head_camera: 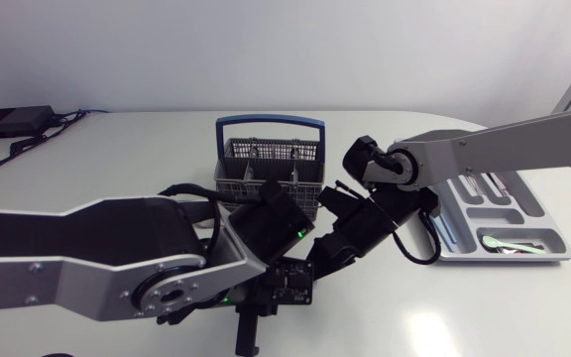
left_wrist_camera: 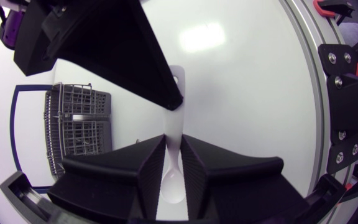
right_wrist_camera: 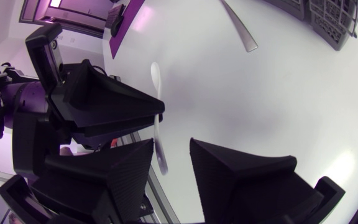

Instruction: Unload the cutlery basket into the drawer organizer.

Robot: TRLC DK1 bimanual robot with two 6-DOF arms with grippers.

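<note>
Handover: your left gripper (left_wrist_camera: pixel 173 148) pinched the white plastic spoon (left_wrist_camera: pixel 175 119); your right gripper (right_wrist_camera: pixel 171 148) was partly open. Releasing early could have dropped it.

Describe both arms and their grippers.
Left arm: silver-grey links, black shell and joints, a small green light. Right arm: silver-grey link, black joints, a looping black cable. The left gripper and right gripper are matte black with broad wedge fingers.
</note>
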